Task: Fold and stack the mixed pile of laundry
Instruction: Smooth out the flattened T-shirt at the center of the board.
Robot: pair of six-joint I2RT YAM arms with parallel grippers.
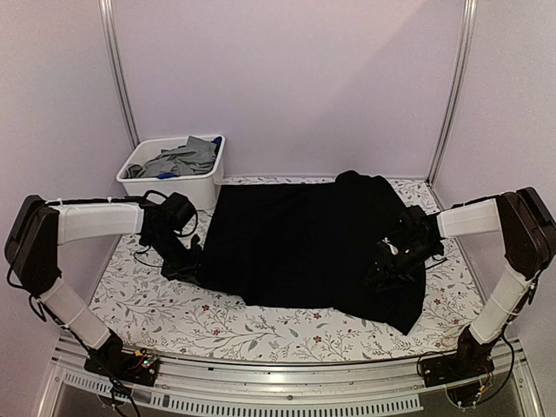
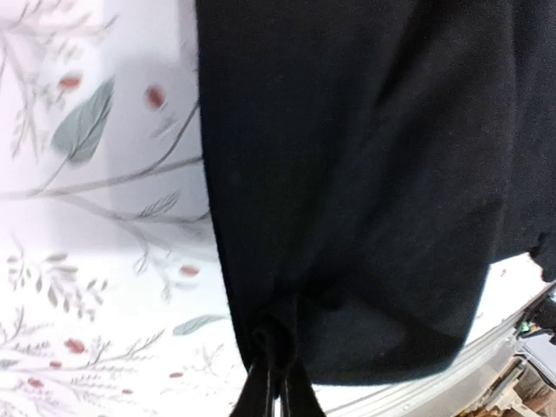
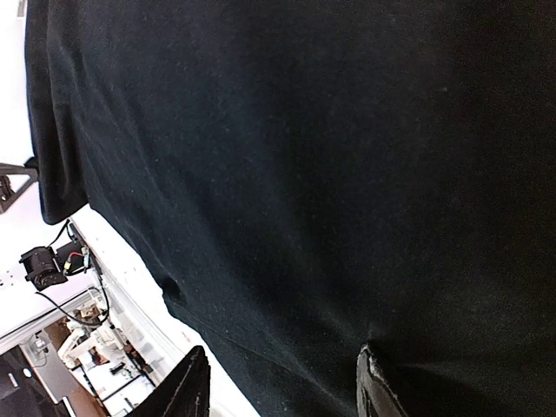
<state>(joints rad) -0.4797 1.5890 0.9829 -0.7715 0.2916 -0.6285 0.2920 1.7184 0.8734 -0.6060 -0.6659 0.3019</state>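
Observation:
A black T-shirt [image 1: 304, 243] lies spread across the middle of the flowered table cover. My left gripper [image 1: 184, 261] is at its left edge and is shut on a bunched fold of the black cloth [image 2: 274, 343]. My right gripper [image 1: 388, 261] rests on the shirt's right part with its jaws wide apart over the black cloth [image 3: 287, 217], and nothing is held between them. A grey collared shirt [image 1: 182, 158] and a bit of bright blue garment [image 1: 165, 175] lie in the white bin.
The white plastic bin [image 1: 206, 186] stands at the back left, close to my left arm. The flowered cover [image 1: 174, 308] shows in front of the shirt and at the left. Metal frame posts stand at both back corners.

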